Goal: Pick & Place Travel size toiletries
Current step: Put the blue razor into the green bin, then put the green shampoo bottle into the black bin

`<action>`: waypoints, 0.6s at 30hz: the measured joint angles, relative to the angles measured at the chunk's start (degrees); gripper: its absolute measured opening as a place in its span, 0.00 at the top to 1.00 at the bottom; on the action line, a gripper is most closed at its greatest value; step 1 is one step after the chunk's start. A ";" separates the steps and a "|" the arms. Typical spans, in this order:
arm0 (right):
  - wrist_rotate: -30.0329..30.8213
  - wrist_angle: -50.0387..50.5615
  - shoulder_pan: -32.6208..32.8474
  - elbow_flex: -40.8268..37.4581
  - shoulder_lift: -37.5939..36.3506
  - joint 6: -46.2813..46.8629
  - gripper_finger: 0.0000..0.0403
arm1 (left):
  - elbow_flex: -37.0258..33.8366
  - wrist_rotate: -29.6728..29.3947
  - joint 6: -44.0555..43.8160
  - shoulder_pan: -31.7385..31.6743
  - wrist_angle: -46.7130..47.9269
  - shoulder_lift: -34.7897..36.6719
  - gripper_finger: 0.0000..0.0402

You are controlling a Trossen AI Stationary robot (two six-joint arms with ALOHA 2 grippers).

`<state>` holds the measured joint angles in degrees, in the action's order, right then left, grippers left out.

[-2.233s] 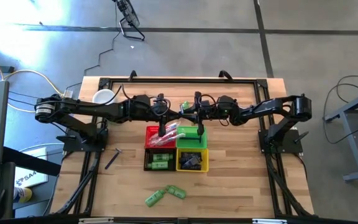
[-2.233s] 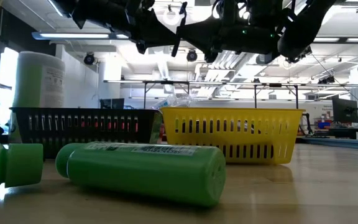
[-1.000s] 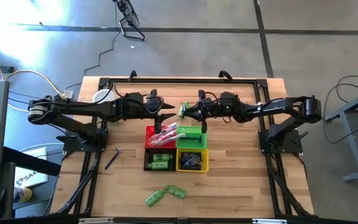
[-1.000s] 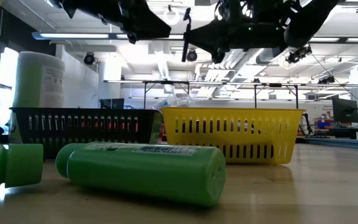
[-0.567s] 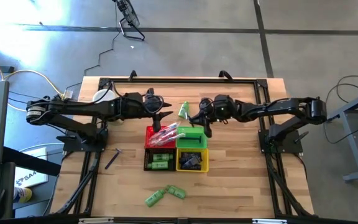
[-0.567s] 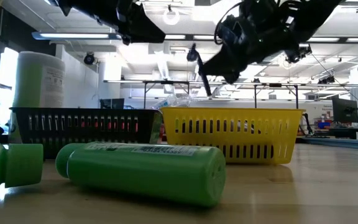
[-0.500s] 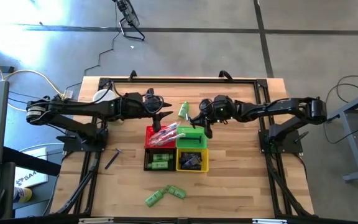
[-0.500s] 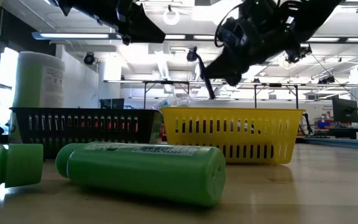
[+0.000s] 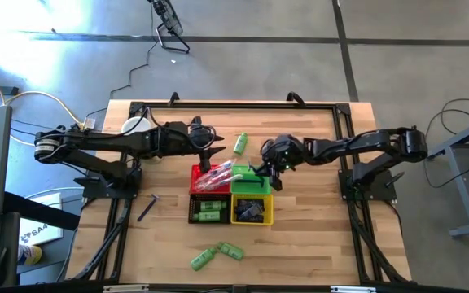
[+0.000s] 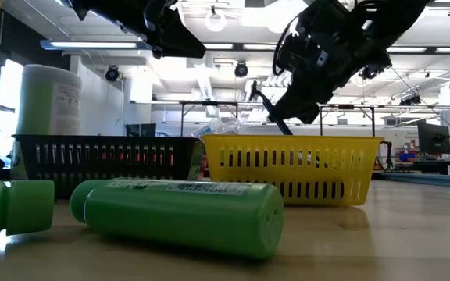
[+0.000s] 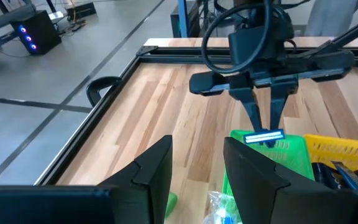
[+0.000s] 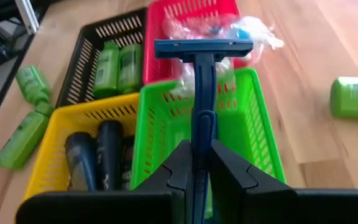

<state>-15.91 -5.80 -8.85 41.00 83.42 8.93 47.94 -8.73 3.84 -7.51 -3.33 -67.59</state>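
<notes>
A: What's changed?
B: The right gripper (image 9: 270, 168) has dropped from mid-table to the slatted green basket (image 9: 252, 181), pinching a slim blue razor (image 12: 202, 93).
A: And leftward?
B: The left gripper (image 9: 215, 145) hovers, its fingers parted, holding nothing.

four small baskets (image 9: 231, 196) clustered mid-table; white cup (image 9: 133, 125) — far corner

2 black jointed arms w/ loose black cables looping along the wrists. Left gripper (image 11: 196, 171) & right gripper (image 12: 197, 168): flat, angular matte-black fingers.
</notes>
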 joint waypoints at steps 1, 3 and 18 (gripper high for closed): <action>0.42 -0.06 0.32 0.04 0.18 0.01 0.92 | 0.00 0.01 -0.25 0.00 0.01 0.00 0.65; 1.17 0.45 0.59 0.02 0.37 0.06 0.91 | 0.00 0.02 -0.92 0.00 0.12 0.00 0.65; 5.92 1.97 0.80 0.02 -0.02 -0.15 0.63 | 0.00 0.07 -1.29 0.00 2.01 0.00 0.65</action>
<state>-9.99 -3.83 -8.04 41.01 83.40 8.78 47.94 -8.67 2.55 -7.51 -1.32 -67.60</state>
